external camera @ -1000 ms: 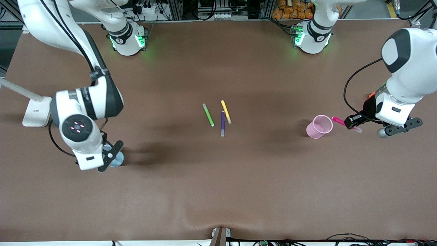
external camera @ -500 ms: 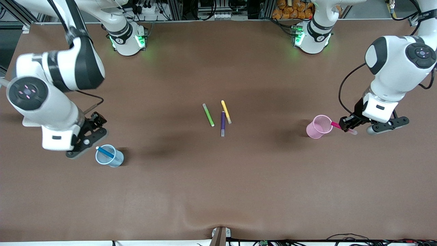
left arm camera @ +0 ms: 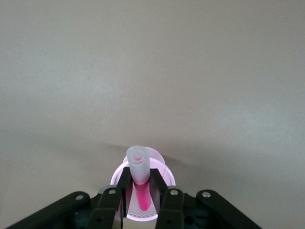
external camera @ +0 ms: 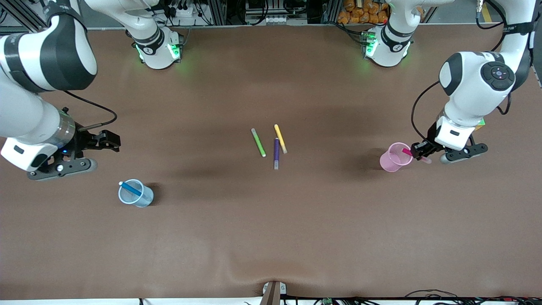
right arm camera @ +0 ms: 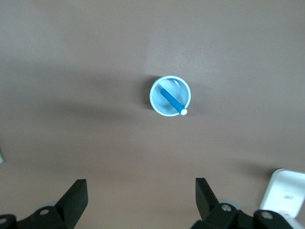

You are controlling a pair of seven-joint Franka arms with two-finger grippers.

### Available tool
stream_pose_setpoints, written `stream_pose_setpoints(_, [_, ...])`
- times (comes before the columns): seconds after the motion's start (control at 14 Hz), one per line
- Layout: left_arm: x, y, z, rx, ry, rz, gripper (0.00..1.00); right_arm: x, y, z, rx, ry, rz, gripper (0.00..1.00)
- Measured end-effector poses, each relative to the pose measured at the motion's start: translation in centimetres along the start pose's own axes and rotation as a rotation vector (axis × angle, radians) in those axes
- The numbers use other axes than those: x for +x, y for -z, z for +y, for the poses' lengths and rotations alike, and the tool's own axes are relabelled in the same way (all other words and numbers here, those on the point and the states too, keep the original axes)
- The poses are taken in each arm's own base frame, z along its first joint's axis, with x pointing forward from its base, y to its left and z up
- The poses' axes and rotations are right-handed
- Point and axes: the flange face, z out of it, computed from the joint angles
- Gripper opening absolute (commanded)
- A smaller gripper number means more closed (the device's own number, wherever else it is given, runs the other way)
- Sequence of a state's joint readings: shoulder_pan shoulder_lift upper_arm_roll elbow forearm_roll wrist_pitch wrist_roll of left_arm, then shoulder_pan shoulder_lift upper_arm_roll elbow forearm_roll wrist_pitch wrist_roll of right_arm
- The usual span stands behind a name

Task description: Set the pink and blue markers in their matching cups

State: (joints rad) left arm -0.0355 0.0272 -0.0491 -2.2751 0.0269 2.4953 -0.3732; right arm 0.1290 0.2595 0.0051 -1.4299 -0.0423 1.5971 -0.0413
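Note:
The pink marker (external camera: pixel 414 155) is held tilted in my left gripper (external camera: pixel 420 149), which is shut on it beside and above the light pink cup (external camera: pixel 394 157). In the left wrist view the marker (left arm camera: pixel 143 193) points down into the cup's (left arm camera: pixel 165 172) opening, pale cap up, between my gripper's (left arm camera: pixel 142 187) fingers. The blue marker (external camera: pixel 130 189) leans inside the pale blue cup (external camera: pixel 139 198). My right gripper (external camera: pixel 111 142) is open and empty, up over bare table toward the right arm's end. The right wrist view shows the cup (right arm camera: pixel 159 106) with the marker (right arm camera: pixel 171 99) in it, well apart from my gripper (right arm camera: pixel 140 191).
A green marker (external camera: pixel 258 142), a yellow marker (external camera: pixel 280 138) and a dark purple marker (external camera: pixel 276 153) lie together at the table's middle. A white stand base (right arm camera: pixel 286 191) shows at the edge of the right wrist view.
My right gripper has let the blue marker go into the blue cup and drawn away from it. My left gripper has carried the pink marker to the pink cup's opening.

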Motion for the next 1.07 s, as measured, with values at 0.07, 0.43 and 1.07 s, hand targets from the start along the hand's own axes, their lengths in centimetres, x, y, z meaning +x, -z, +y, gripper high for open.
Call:
stream_pose_setpoints(0.07, [-0.3,-0.4,-0.1,0.002,0.0,-0.006,0.0,-0.2,0.5,0.2,0.005,-0.017,0.008,1.0])
stream_pose_setpoints(0.43, [-0.9,-1.9,-0.4,0.002,0.001,-0.008,0.0,-2.5,5.0,1.2,0.015,-0.049,0.087,1.0])
stream_pose_setpoints(1.07, [0.2,-3.6,0.2,0.006,-0.002,-0.03,1.0,-4.6,7.1,4.9,0.013,-0.05,0.106,1.0])
